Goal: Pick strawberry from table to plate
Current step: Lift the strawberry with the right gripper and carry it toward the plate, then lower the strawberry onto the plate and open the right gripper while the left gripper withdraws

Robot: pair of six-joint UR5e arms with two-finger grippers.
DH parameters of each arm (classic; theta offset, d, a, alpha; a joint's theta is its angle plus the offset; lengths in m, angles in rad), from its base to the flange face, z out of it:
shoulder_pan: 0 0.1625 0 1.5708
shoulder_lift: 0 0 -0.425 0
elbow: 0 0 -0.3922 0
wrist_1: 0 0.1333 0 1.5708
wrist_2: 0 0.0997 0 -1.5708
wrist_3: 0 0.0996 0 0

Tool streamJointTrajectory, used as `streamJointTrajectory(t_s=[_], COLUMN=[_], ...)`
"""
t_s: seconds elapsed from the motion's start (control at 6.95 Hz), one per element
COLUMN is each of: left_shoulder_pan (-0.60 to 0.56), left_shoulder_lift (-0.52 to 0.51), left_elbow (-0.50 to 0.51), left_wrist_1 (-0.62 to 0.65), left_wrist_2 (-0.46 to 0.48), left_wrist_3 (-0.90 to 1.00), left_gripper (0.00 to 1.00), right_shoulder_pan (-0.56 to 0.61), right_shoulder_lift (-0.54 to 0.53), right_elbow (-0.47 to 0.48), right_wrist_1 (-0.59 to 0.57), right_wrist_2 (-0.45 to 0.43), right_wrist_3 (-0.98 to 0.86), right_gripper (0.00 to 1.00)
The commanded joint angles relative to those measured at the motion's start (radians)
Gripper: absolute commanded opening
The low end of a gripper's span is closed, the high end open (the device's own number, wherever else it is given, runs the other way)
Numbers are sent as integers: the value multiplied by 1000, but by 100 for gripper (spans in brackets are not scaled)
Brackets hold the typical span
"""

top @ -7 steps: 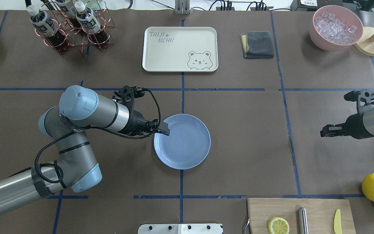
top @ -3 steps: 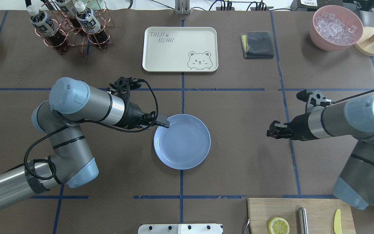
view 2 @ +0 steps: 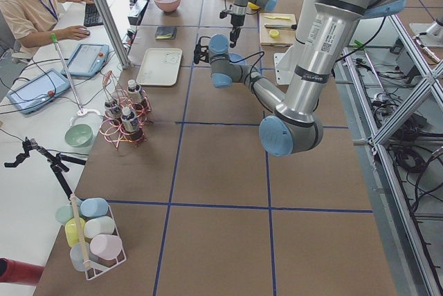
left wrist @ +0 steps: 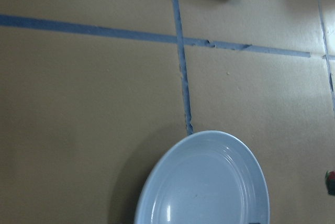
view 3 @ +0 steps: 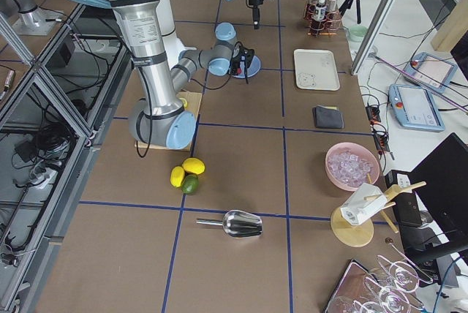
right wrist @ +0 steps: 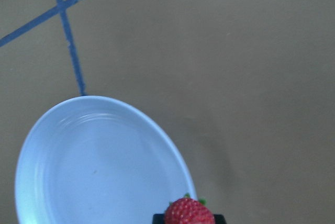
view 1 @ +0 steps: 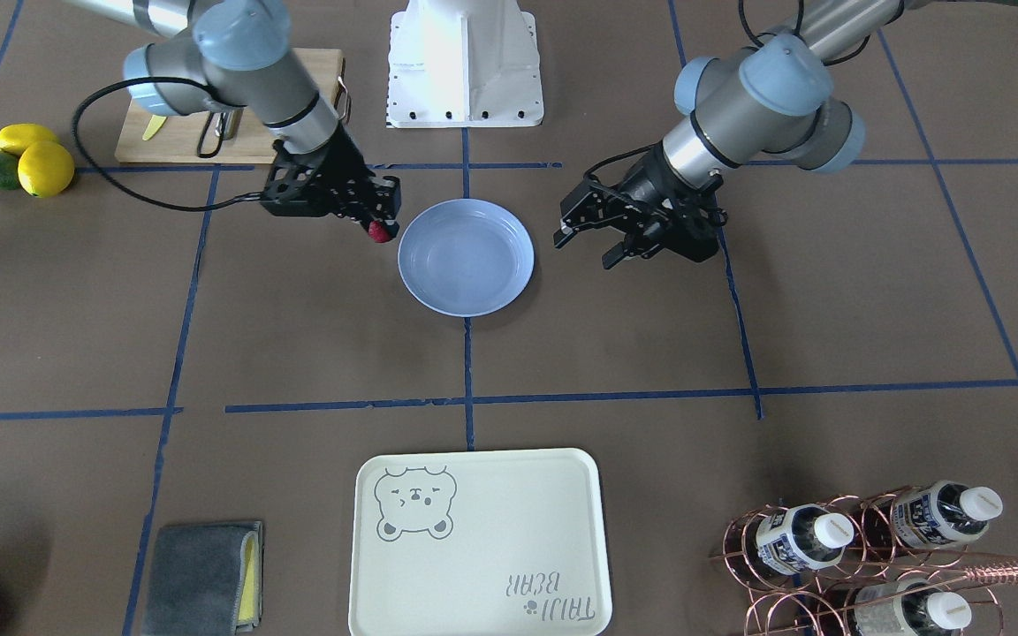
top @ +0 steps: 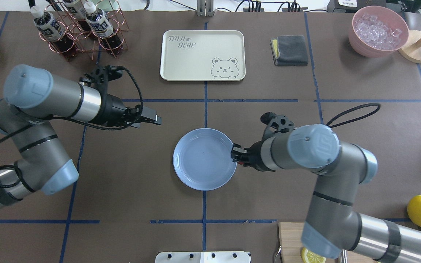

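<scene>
Brown taped table point(top: 269, 190) carries the light-blue plate point(top: 203, 160) at its middle. Left gripper point(view 1: 588, 246) hangs off to the plate's left, jaws spread and empty. Right gripper point(top: 236, 155) sits at the plate's right rim, clamped on the strawberry point(right wrist: 188, 212), held just outside that rim. Carrying step, I judge; next, shift inward over the plate, then release.

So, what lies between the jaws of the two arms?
The round glossy light-blue plate, empty, as the front-facing view shows. The small red strawberry in the right arm's jaws hangs at its rim.
</scene>
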Motion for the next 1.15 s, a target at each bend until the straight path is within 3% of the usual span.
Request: streamJointTrajectory(t_s=[0.0, 0.14, 1.01], left_shoulder_pan=[-184, -238, -239], left_shoulder_lift=[134, 179, 193], left_elbow=[-9, -9, -8], left_wrist_1=[3, 1, -2], left_wrist_2=[-159, -202, -204], left_wrist_3=[272, 348, 350], left_gripper=[86, 86, 89], right_shoulder_pan=[-53, -53, -53], right_shoulder_lift=[190, 216, 247], right_elbow=[-123, -150, -247], right_wrist_1=[-93, -98, -141], right_wrist_2=[-78, -92, -146], right_wrist_3=[113, 116, 106], right_gripper=[0, 0, 0])
